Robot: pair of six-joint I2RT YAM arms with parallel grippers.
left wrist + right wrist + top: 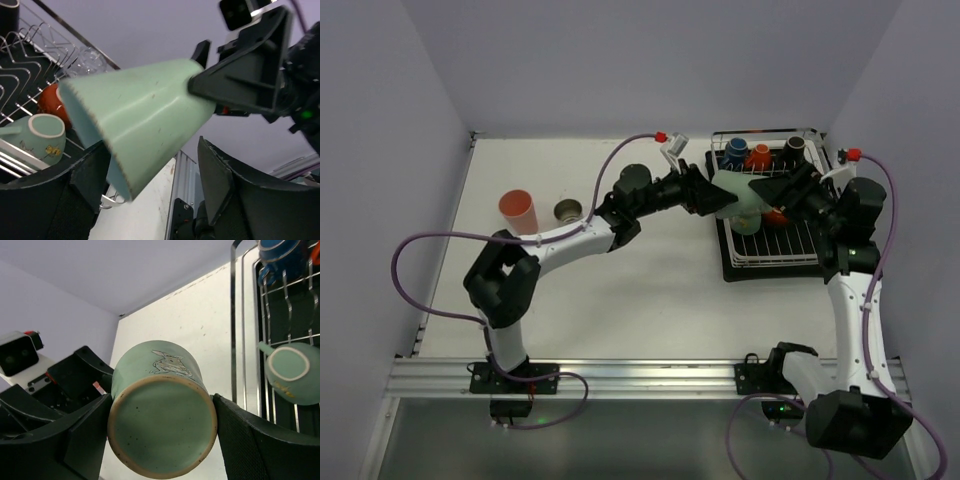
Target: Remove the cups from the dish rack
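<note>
A pale green cup [733, 192] with a rabbit drawing hangs on its side in the air over the left edge of the dish rack [790, 255]. My right gripper [162, 425] is shut on its base end [162, 432]. My left gripper [150, 155] is open, its fingers [222, 180] on either side of the cup's mouth end [135, 120] without clamping it. In the rack stand a blue cup [736, 152], an orange cup [758, 156], a black cup [795, 148], a teal handled mug [290, 371] and a clear glass [86, 59].
A salmon-pink tumbler [518, 210] and a metallic-brown cup [567, 209] stand on the white table at the far left. The two arms meet over the rack's left rim [234, 315]. Grey walls close in the table on three sides.
</note>
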